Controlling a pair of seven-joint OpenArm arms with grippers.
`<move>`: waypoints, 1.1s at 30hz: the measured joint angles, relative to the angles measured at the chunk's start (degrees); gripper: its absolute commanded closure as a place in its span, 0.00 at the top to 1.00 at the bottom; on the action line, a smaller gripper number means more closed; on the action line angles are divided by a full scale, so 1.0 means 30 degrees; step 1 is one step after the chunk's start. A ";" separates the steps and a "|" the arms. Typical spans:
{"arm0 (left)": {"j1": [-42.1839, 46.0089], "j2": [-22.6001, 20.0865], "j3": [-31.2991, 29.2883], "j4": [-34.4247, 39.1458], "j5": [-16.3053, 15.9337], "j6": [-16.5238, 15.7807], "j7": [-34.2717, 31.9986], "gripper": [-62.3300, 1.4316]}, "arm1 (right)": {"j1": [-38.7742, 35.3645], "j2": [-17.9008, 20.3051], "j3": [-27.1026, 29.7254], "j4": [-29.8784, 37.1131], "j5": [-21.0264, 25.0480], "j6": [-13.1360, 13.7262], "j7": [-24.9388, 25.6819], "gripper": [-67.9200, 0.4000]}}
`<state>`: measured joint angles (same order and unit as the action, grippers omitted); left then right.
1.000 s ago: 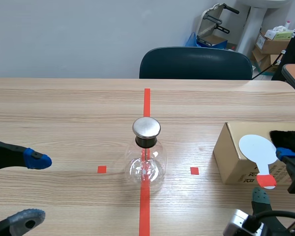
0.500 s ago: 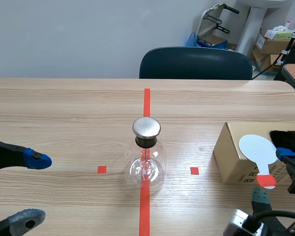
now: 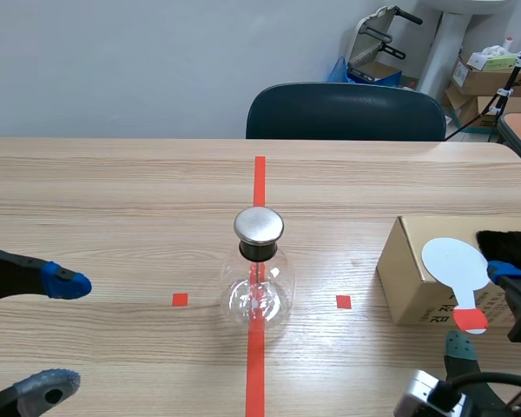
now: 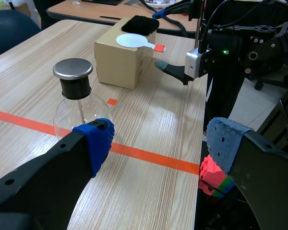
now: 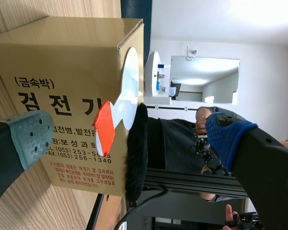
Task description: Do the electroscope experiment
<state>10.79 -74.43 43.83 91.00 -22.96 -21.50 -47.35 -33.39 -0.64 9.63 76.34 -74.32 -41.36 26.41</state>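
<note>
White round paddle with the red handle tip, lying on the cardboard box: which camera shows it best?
The scene view: the white round paddle lies face-up, disc and red tip whole. The left wrist view shows it small and far; the right wrist view close but at a slant.

An office or lab: tape-marked wooden table [image 3: 113, 191], office chair [image 3: 346, 111], stacked cartons [image 3: 482, 76] behind.

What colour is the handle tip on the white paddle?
Orange-red handle tip; right wrist view shows it best.

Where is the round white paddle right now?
In the scene view, the white paddle lies atop the cardboard box on the right side, beside the black fur cloth.
</note>
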 measured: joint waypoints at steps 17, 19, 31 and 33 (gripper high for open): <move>0.0015 0.3548 -0.2229 -0.1268 -0.2047 0.1013 0.4386 0.70 | -0.7876 0.4022 -0.1202 0.2025 0.8546 -0.0015 0.4583 1.00; 0.0153 0.4371 -0.3089 -0.1515 -0.2084 0.1158 0.4881 0.70 | -0.8903 0.5901 -0.1588 0.2834 1.1271 -0.0022 0.5770 1.00; 0.4175 0.8845 -1.0367 -0.1610 -0.1865 0.2295 0.6586 0.70 | -1.0404 1.8017 -0.2076 0.7104 2.6432 0.4656 0.6703 1.00; 0.4962 0.9056 -1.1285 -0.1610 -0.1865 0.2295 0.6579 0.70 | -1.0193 1.9453 -0.2076 0.7570 2.7919 0.6135 0.6703 1.00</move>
<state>25.67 -47.27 9.98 86.17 -28.56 -14.61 -27.62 -63.96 57.71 3.40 99.04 9.43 -22.96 46.52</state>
